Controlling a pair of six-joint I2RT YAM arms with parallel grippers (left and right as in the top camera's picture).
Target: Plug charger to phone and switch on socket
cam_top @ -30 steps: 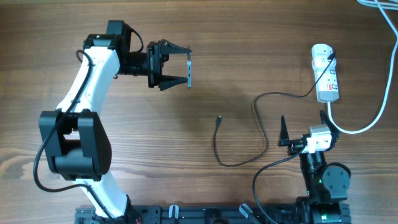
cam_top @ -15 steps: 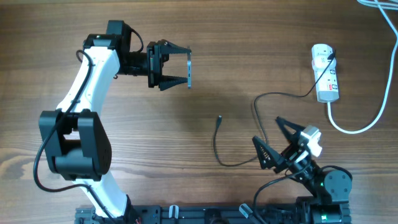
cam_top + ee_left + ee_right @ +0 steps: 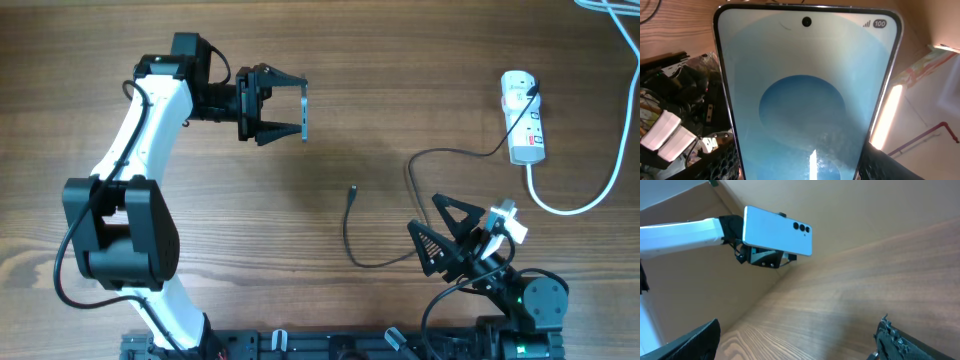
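Place: a robot lab or test room.
Table: a plain wood table [image 3: 400,60].
Robots: the left arm [image 3: 150,110] and the right arm [image 3: 525,295] stand on a black rail [image 3: 330,345].
Side: wires and boxes [image 3: 675,125] in a heap.

Phone [image 3: 807,110] lower end off-frame

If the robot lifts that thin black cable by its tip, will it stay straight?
Probably not: the cable lies in loose curves, so it looks floppy and should droop. It looks thin, so likely light. Its far end seems plugged into the socket, so a hard pull might drag that.
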